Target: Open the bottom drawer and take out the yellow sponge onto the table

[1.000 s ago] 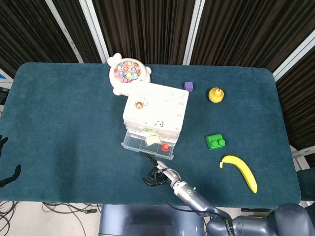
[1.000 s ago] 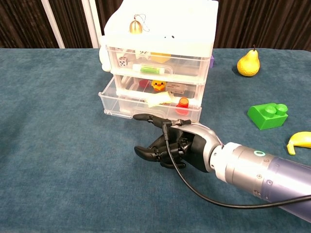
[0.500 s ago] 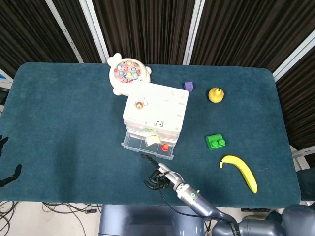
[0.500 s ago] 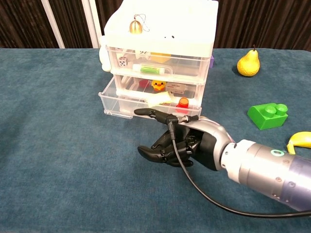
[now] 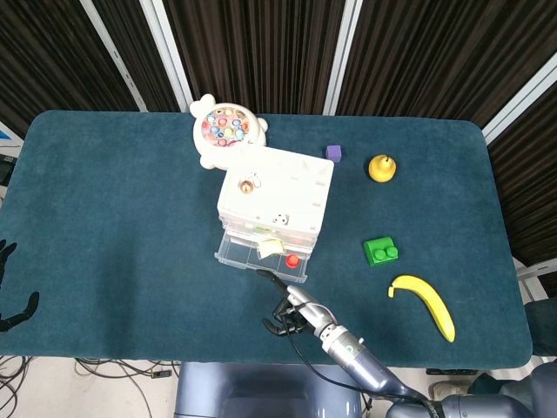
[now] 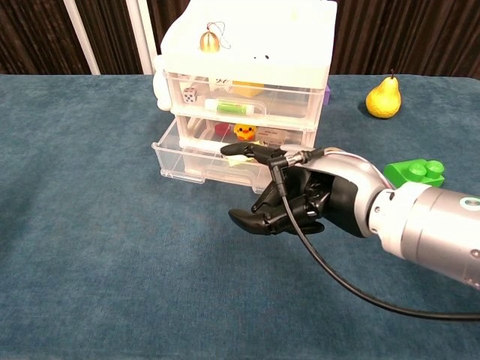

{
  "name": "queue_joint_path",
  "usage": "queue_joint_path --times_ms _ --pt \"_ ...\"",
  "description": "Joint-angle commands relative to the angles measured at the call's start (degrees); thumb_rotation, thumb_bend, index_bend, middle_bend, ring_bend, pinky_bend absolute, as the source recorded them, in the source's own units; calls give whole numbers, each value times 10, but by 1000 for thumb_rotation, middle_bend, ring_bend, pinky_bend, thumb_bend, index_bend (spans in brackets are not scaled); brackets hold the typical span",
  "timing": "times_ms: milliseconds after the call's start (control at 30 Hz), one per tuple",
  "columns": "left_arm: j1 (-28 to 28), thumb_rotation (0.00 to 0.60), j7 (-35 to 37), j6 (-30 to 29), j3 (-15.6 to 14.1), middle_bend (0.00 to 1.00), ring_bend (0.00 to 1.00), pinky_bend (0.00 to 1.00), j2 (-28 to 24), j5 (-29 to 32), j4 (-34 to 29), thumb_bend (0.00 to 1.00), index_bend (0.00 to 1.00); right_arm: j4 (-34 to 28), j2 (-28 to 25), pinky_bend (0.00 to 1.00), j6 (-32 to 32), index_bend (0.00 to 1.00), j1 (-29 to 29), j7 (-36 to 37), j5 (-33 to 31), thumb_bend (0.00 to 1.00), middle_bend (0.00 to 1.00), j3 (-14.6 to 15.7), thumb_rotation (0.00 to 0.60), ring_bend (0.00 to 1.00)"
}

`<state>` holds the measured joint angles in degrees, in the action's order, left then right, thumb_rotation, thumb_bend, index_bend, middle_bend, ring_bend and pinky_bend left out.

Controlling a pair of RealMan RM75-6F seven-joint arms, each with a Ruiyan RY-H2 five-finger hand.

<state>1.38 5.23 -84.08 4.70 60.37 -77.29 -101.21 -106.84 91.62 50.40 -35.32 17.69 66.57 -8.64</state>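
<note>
The white drawer unit [image 5: 277,196] stands mid-table with its clear bottom drawer [image 5: 244,252] pulled out. Inside lie the pale yellow sponge [image 5: 270,247] and a red piece [image 5: 292,259]. My right hand [image 5: 291,311] hovers just in front of the drawer, holding nothing. In the chest view the right hand [image 6: 304,199] has one finger stretched over the drawer's front edge, right by the sponge [image 6: 237,159], with the other fingers curled. The red piece is hidden behind it there. Only dark fingertips of my left hand [image 5: 7,292] show at the table's left edge, spread and empty.
A yellow pear [image 5: 381,167], green block [image 5: 381,252] and banana [image 5: 424,305] lie to the right of the drawers. A fishing toy [image 5: 228,131] and purple cube [image 5: 333,152] sit behind them. The upper drawers hold small toys.
My right hand has moved to the right, rising towards the open drawer; its outstretched finger now reaches over the drawer front by the sponge. The left hand has not moved.
</note>
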Motion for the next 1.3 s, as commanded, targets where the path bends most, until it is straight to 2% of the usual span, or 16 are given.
queue_joint_path --times_ms 33,267,500,1300 --pt "0 600 0 1 0 0 0 0 0 0 0 357 34 -30 -15 1000 9 5 -18 -82 -60 475 1000 -9 600 1000" --pt "0 600 1 1 -1 0 0 0 -1 -1 -1 357 34 -61 -20 1000 24 5 -55 -193 -182 475 1000 -15 600 1000" --pt "1 600 0 2 -1 0 0 0 -1 1 -1 357 34 -72 -11 1000 50 5 -79 -247 -249 475 1000 -24 600 1000" --pt "1 600 -3 6 -1 0 0 0 -3 5 -4 357 34 -90 -8 1000 83 21 -133 -328 -341 474 1000 -48 600 1000"
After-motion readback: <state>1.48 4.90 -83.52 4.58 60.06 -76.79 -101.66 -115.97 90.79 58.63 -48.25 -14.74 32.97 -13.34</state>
